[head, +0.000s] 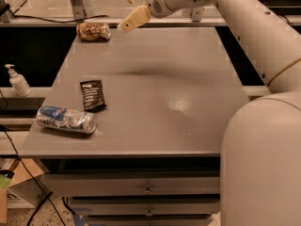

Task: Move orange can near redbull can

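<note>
The gripper [130,7] is hovering over the far edge of the table [188,79], fingers spread and gripping nothing. The orange can [93,31] is lying just to its left, at the far-left corner. The redbull can [66,119] is lying at the near left.

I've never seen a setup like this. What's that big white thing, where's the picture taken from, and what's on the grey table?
The big white shape is a robot arm, reaching over a grey table. There is one picture, looking down at the table from its near edge; where the camera sits is not known. The arm ends in a gripper, up near the far edge, fingers apart, holding nothing. Beside it, at the far left corner, the orange can lies on its side. Near the front left lie the redbull can and a black snack packet.
</note>
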Robot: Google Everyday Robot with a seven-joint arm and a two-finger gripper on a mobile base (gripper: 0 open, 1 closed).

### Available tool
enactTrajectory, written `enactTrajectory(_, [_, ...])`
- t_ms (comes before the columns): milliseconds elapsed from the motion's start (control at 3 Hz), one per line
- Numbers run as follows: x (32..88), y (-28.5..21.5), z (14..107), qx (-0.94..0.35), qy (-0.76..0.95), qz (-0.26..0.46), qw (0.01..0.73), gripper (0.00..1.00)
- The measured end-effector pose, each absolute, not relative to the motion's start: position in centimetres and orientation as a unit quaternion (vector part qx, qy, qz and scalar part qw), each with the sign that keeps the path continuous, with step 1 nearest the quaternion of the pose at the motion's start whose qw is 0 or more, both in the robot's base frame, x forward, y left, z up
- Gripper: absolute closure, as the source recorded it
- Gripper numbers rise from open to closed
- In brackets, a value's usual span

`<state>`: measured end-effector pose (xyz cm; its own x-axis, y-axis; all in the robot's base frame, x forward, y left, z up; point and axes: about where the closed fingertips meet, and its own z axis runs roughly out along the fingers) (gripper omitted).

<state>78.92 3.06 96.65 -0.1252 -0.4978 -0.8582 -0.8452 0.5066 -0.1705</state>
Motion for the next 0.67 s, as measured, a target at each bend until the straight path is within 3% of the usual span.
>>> enactTrajectory(333, [80.22, 6.92, 94.27, -0.449, 0.717, 0.213, 0.488, 0.0])
enactTrajectory(667, [80.23, 6.92, 94.22, -0.449, 0.718, 0.213, 0.488, 0.0])
